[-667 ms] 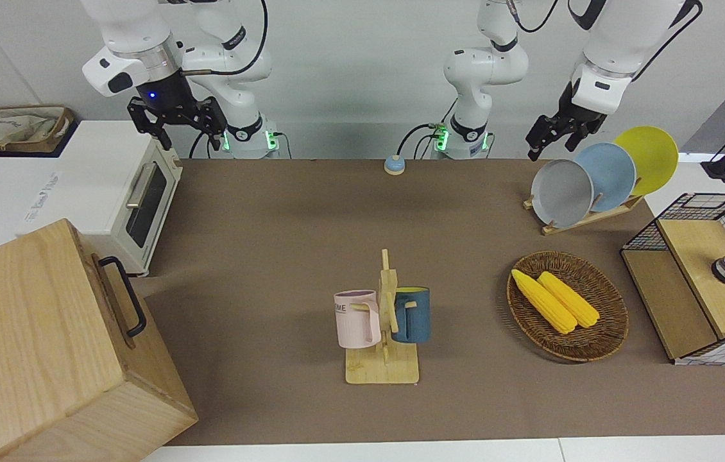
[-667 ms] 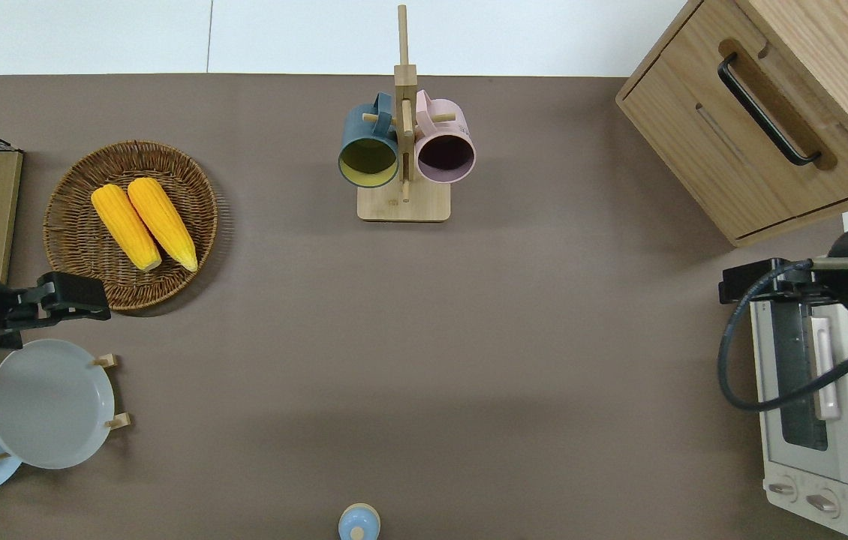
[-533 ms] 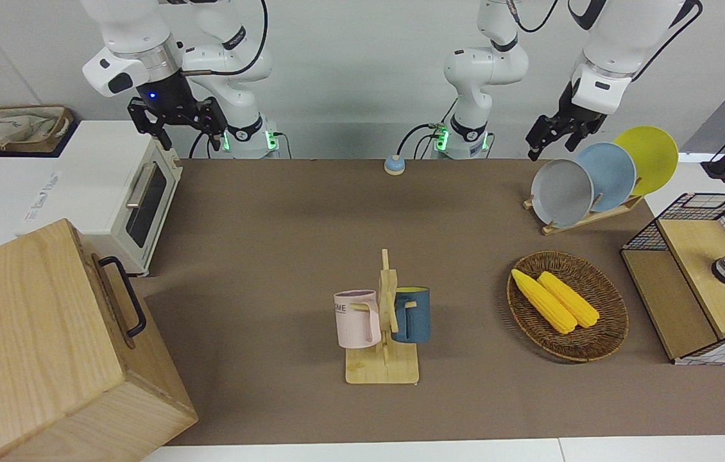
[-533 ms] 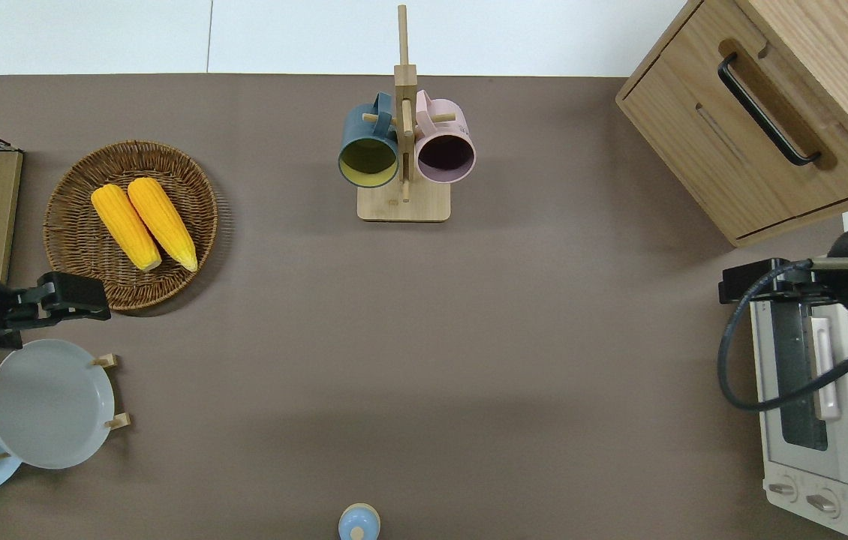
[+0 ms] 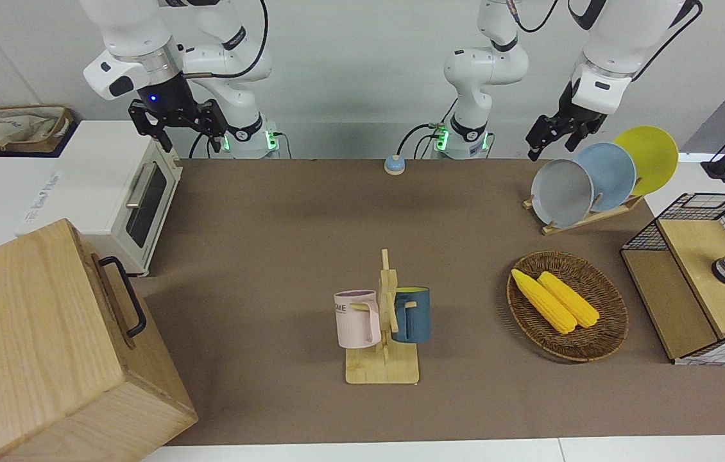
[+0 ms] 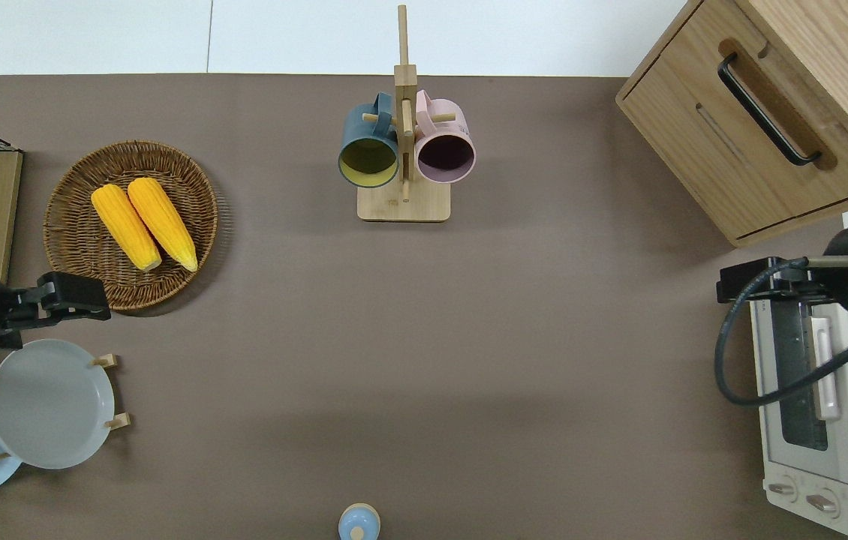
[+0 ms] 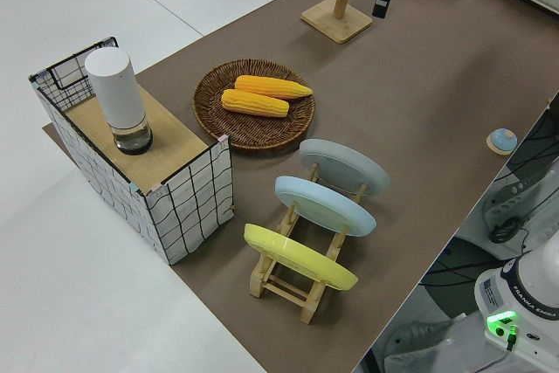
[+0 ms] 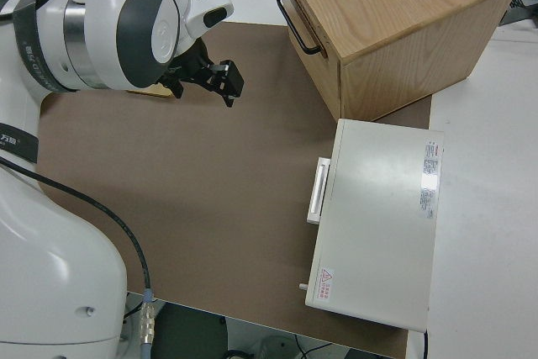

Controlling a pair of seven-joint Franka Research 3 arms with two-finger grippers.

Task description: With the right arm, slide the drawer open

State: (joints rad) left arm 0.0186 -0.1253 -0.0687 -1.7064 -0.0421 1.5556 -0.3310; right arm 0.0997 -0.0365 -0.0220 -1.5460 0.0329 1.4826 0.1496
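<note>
Unmoved since 0.7 s earlier: right gripper (image 5: 184, 136) and everything on the table. Hung in the air over the end of the white toaster oven (image 6: 822, 420) that faces the cabinet, fingers spread wide and holding nothing, blue light lit on the wrist. Sat shut and flush in the pale wooden cabinet (image 5: 35, 346) at the right arm's end of the table: the drawer (image 6: 758, 131), its black bar handle (image 6: 768, 109) untouched and well apart from the gripper, farther from the robots than the toaster oven. Stayed parked: left gripper (image 5: 545, 138), fingers wide open. Stood mid-table: wooden mug rack (image 5: 383, 333) with 2 mugs; toward the left arm's end, wicker basket (image 5: 606, 333) with 2 corn cobs (image 5: 555, 300).
</note>
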